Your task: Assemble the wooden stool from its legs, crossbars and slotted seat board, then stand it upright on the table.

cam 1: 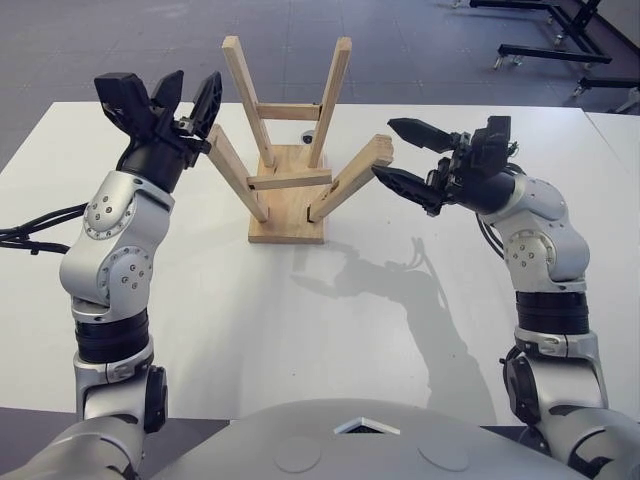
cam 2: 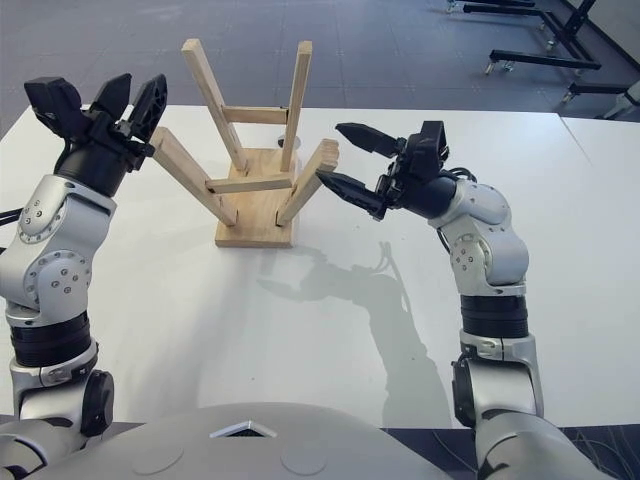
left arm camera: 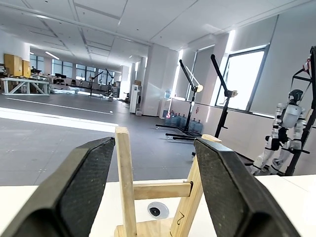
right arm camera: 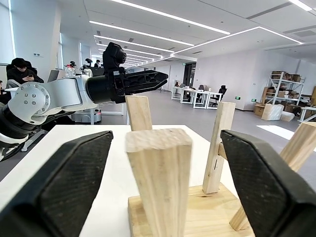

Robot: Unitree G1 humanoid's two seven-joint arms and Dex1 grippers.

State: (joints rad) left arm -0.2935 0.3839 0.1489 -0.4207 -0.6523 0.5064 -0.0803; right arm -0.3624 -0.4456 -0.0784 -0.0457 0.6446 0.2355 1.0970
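The wooden stool point(cam 1: 288, 190) rests upside down on the white table point(cam 1: 300, 330), seat board flat on the surface and its legs splayed upward, joined by crossbars point(cam 1: 289, 180). My left gripper point(cam 1: 195, 98) is open, held up beside the tip of the near-left leg point(cam 1: 232, 168), apart from it. My right gripper point(cam 1: 405, 152) is open, its fingers above and below the end of the near-right leg point(cam 1: 352, 177) without touching. The right wrist view has that leg's end point(right arm camera: 159, 177) between the open fingers. Two far legs point(left arm camera: 126, 182) appear between the left fingers in the left wrist view.
Bare table surface lies in front of the stool and to both sides. A small round hole point(left arm camera: 155, 211) sits in the tabletop behind the stool. Beyond the table's far edge is open grey floor with black metal frames point(cam 1: 550, 50) at the back right.
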